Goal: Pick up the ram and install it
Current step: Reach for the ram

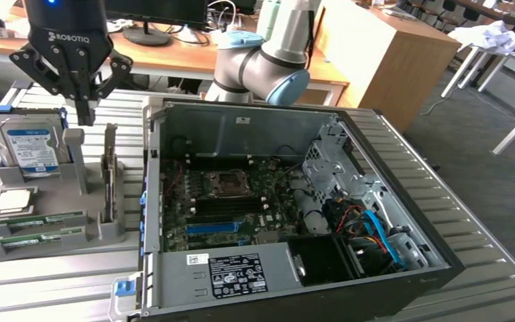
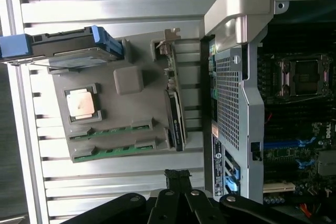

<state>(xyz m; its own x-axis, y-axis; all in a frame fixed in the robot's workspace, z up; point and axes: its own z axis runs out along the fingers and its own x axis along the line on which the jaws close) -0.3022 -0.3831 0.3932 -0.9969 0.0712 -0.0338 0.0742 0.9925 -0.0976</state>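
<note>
Gripper (image 1: 85, 115) closed, empty, above grey tray (image 1: 107, 230) of hard drive (image 1: 29, 144), processor (image 1: 16, 200) and ram (image 1: 35, 221)

There are two ram sticks (image 2: 112, 130) lying side by side in one grey holder (image 2: 137, 111), below the gripper (image 2: 177, 177). The same holder carries one processor chip (image 2: 80, 103), one hard drive (image 2: 68, 51) and one upright card (image 2: 176, 114). Beside it stands one open computer case (image 1: 239, 127).
</note>
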